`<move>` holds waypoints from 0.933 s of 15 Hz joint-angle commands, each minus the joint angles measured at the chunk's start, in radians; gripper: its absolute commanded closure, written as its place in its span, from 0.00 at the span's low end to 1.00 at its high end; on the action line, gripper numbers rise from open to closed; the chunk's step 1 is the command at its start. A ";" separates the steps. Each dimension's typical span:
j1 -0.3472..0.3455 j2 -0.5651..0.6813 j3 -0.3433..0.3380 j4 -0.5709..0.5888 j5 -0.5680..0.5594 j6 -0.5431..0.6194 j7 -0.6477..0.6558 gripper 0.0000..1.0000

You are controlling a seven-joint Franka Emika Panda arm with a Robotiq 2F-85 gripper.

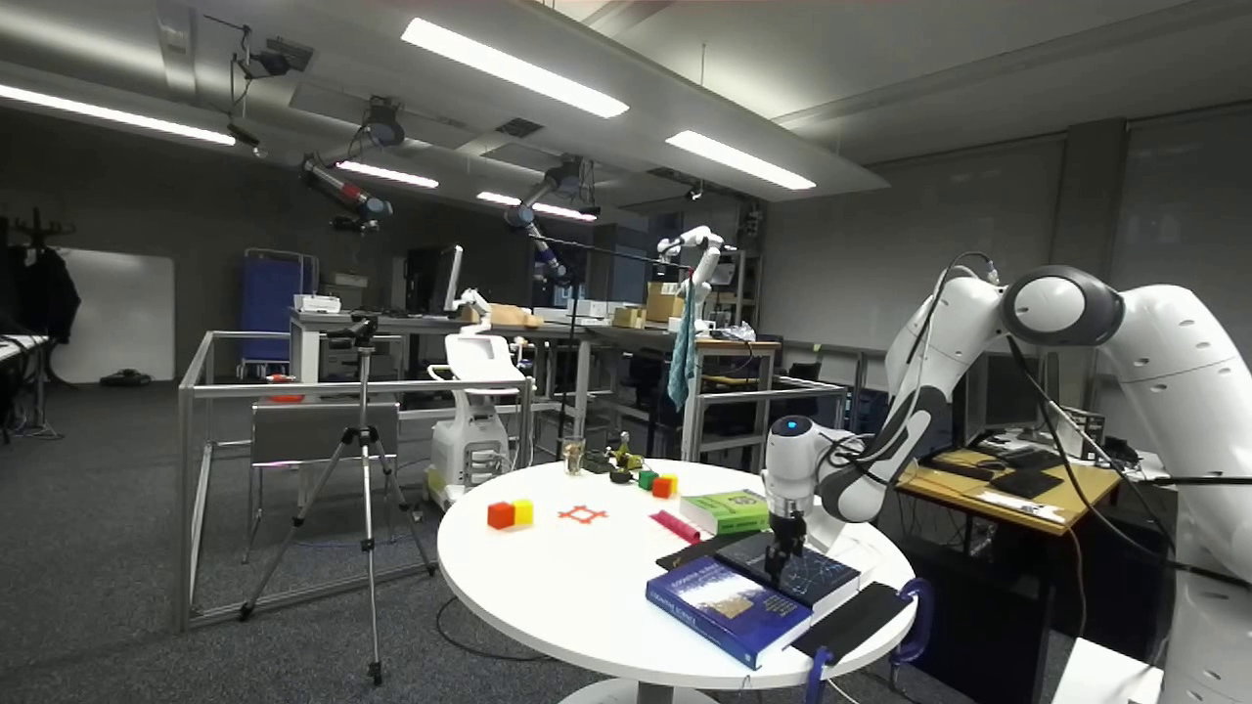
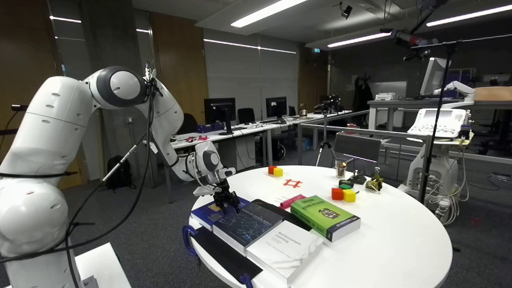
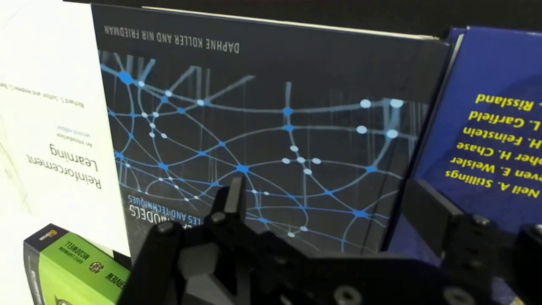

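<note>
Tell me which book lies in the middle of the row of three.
The black book with the network pattern: it alone has neighbours along both sides, the blue book and the white book.

A white table [image 2: 394, 252] carries books [image 2: 248, 226] and cubes [image 2: 337, 194]

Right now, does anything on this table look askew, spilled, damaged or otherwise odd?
One thing: the green book lies at an angle to the blue book, black book and white book, which sit in a row. No spill or damage shows.
</note>
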 commanded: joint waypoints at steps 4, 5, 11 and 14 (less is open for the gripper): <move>0.018 0.030 -0.027 0.019 0.011 0.040 -0.018 0.00; 0.017 0.033 -0.026 0.021 0.015 0.040 -0.022 0.00; 0.014 0.032 -0.025 0.026 0.027 0.024 -0.028 0.00; 0.016 0.034 -0.031 0.031 0.031 0.018 -0.027 0.00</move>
